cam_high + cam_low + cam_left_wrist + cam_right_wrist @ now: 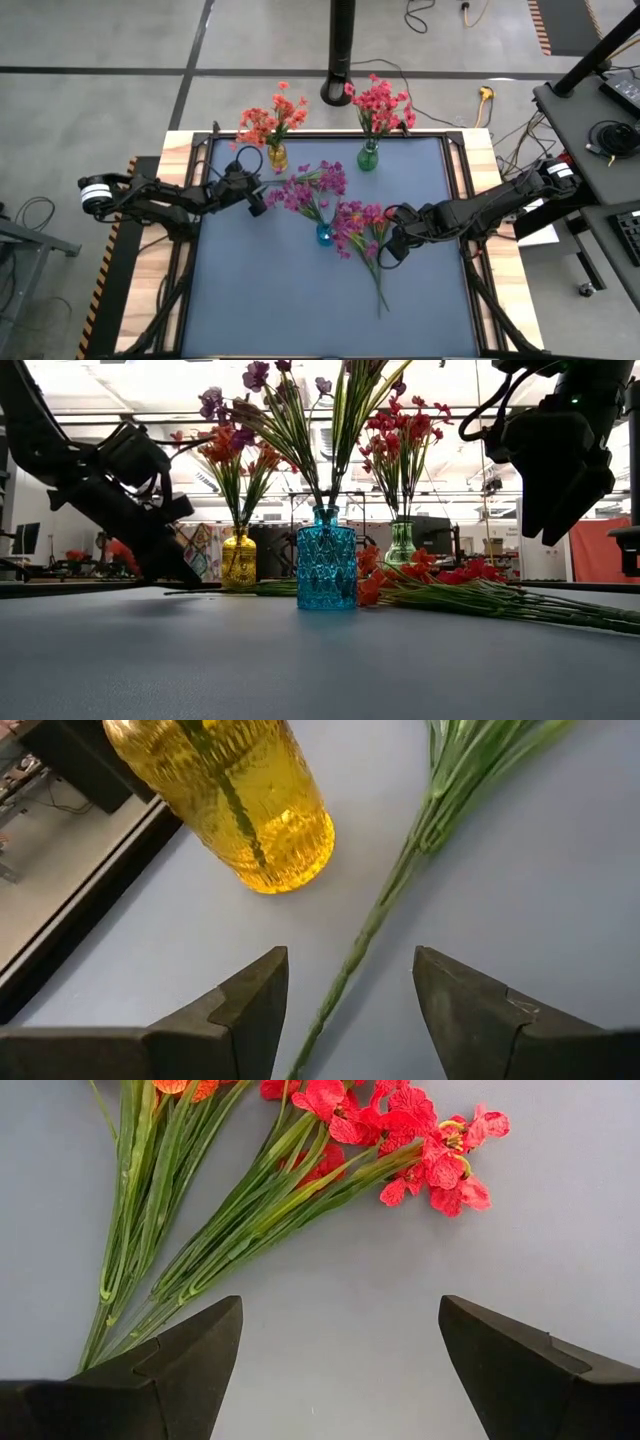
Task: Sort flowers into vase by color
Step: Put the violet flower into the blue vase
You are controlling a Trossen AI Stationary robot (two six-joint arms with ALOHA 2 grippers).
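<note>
Three vases stand on the blue mat: a yellow one (277, 156) with orange flowers, a green one (368, 157) with red-pink flowers, and a blue one (325, 236) with purple flowers. A purple sprig (322, 178) lies flat left of the blue vase. Its thin green stem (345, 975) runs between the open fingers of my left gripper (350, 965), which stand on either side without touching it. More sprigs with red-pink and purple blossoms (356, 224) lie right of the blue vase, stems toward the near edge. My right gripper (340, 1315) hangs open above their stems.
The yellow vase (240, 810) stands close beyond my left gripper's fingers. A black pole (341, 50) rises behind the far edge. The table's wooden rim and black frame (190, 250) border the mat. The near half of the mat (300, 310) is bare except for the long stems (378, 290).
</note>
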